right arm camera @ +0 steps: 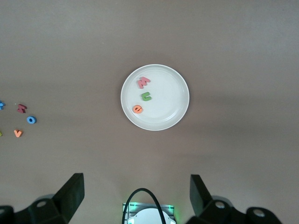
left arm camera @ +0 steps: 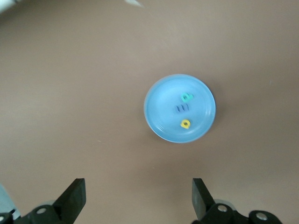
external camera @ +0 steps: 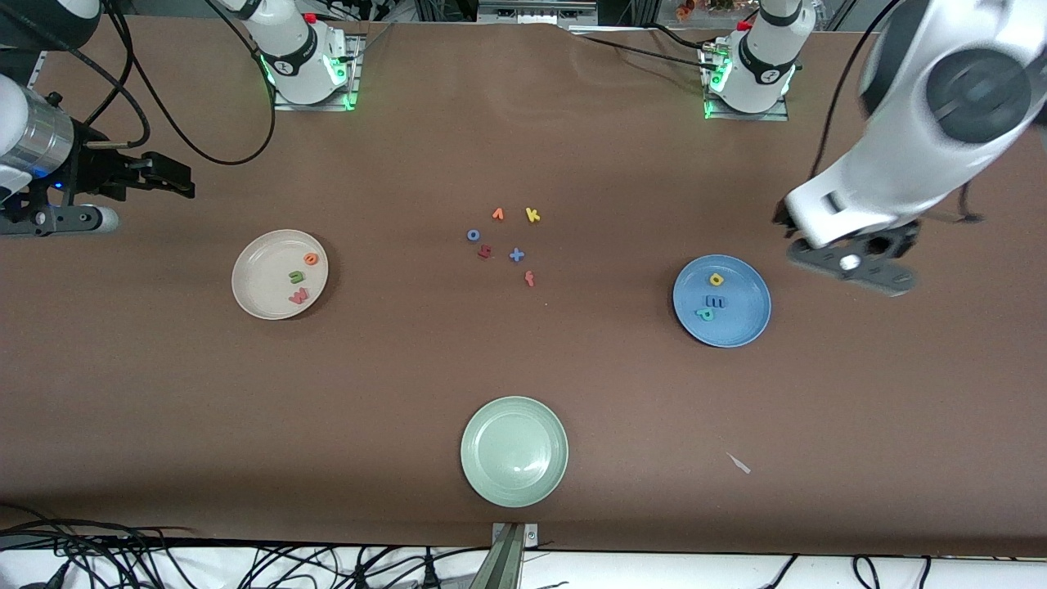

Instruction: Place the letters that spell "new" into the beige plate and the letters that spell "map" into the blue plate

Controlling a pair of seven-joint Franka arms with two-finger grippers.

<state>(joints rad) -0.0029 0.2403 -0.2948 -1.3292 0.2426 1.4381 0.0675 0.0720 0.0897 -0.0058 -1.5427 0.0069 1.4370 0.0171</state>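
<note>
Both pincers spread empty: left pincer (left arm camera: 136,200) above the table by the blue plate (external camera: 748,323), right pincer (right arm camera: 135,198) waiting aloft.

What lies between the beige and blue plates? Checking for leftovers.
Front view: six spare letters lie on the table between the beige plate and blue plate.

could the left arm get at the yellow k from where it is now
Probably yes. The left gripper hangs open, holding nothing, up beside the blue plate. The yellow k lies flat on bare table with the loose letters in the middle; only the orange v sits close beside it.
</note>
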